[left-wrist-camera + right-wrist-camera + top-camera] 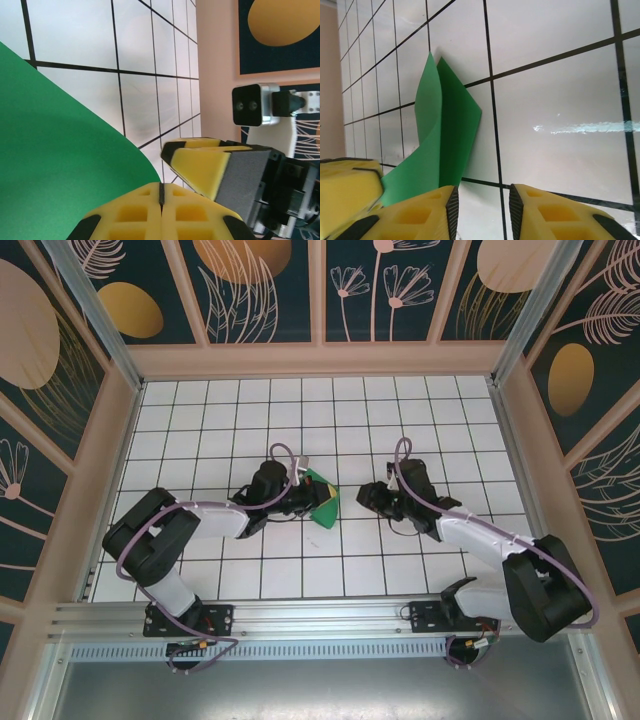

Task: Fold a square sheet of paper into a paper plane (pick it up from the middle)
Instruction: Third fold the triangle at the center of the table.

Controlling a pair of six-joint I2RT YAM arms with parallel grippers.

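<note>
The square sheet of paper [323, 502] is green, folded and partly lifted off the tiled table near the middle. My left gripper [308, 498] reaches over it from the left, shut on it. In the left wrist view the paper [55, 160] runs in behind the closed yellow fingers of the left gripper [161, 192]. My right gripper [362, 496] is just right of the paper, open, with nothing in it. In the right wrist view the paper [445, 125] stands up in two curved layers ahead and left of the right gripper [481, 195], whose jaws gape over bare tile.
The white tiled table [420, 420] is ringed by wooden-framed walls [320, 358]. A metal rail [320, 615] runs along the near edge by the arm bases. The two grippers are close together, about one tile apart.
</note>
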